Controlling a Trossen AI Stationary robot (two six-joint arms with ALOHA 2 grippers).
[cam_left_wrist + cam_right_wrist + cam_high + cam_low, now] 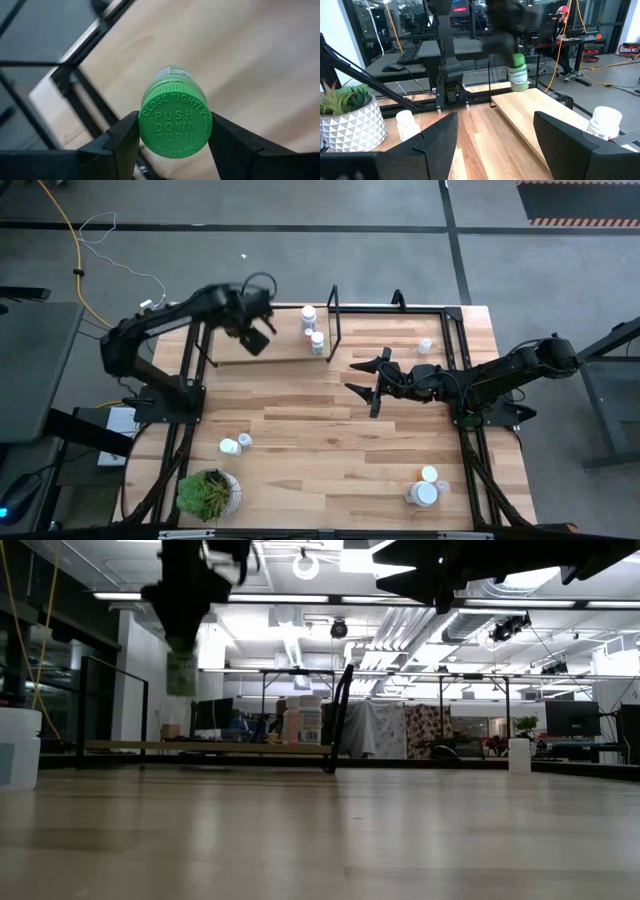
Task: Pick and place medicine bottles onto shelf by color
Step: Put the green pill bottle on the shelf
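The left gripper (172, 137) clamps a green bottle (175, 120) by its cap, hanging above the shelf (262, 352) near its left end. From overhead the arm hides that bottle completely. Two white bottles (313, 330) stand at the shelf's right end, leaving bare plank between. The right gripper (362, 381) hovers just right of the shelf, fingers spread and holding nothing. Other bottles sit well apart from the shelf.

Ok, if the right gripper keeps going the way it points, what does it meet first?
Probably nothing close: the right gripper, jaws open, points across bare table toward the shelf and the green bottle held above it. Depth is unclear.
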